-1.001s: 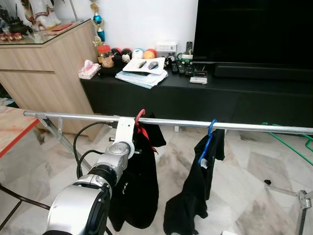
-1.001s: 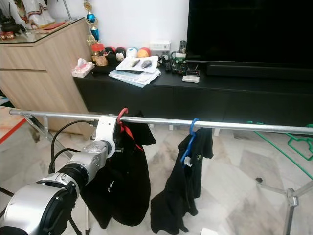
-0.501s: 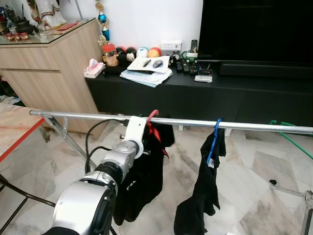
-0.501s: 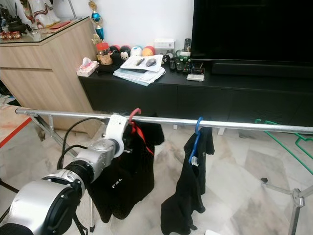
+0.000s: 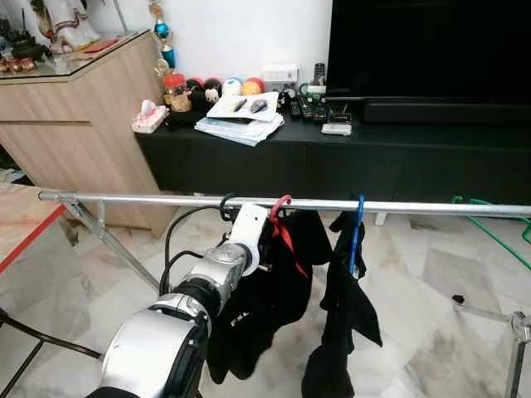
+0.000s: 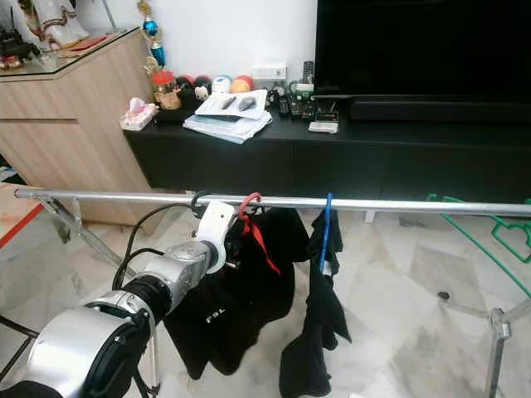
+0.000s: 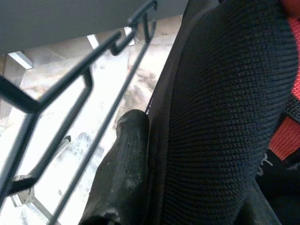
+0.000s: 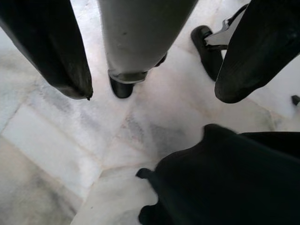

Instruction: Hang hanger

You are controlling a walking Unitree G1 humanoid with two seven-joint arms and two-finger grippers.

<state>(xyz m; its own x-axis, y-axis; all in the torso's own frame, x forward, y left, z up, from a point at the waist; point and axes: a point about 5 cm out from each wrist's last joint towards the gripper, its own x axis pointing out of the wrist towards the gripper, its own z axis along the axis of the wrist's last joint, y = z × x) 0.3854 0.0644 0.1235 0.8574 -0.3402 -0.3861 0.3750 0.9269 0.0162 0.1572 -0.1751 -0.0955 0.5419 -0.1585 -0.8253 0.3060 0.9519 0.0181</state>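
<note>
A red hanger [image 5: 280,204] carrying a black garment [image 5: 265,307] is hooked over the silver rail [image 5: 124,199]. My left gripper [image 5: 265,225] is raised just under the rail, mostly hidden behind its white wrist piece. It is shut on the hanger's neck and the cloth there. In the left wrist view one black finger [image 7: 124,164] presses against black knit fabric, with the red hanger [image 7: 288,136] beside it. A blue hanger [image 5: 357,232] with another black garment hangs close to the right. My right gripper [image 8: 154,93] hangs low and open, pointing at the marble floor.
Behind the rail stands a black TV cabinet [image 5: 415,157] with papers and small items, and a wooden sideboard [image 5: 75,124] to the left. Green hangers [image 5: 489,232] hang above the floor at right. A rack foot [image 5: 518,327] stands at right and a red-edged table [image 5: 21,232] at left.
My left gripper has slid the red hanger and its garment to the right along the rail, so the gap to the blue hanger has narrowed. The camera has also shifted a little.
</note>
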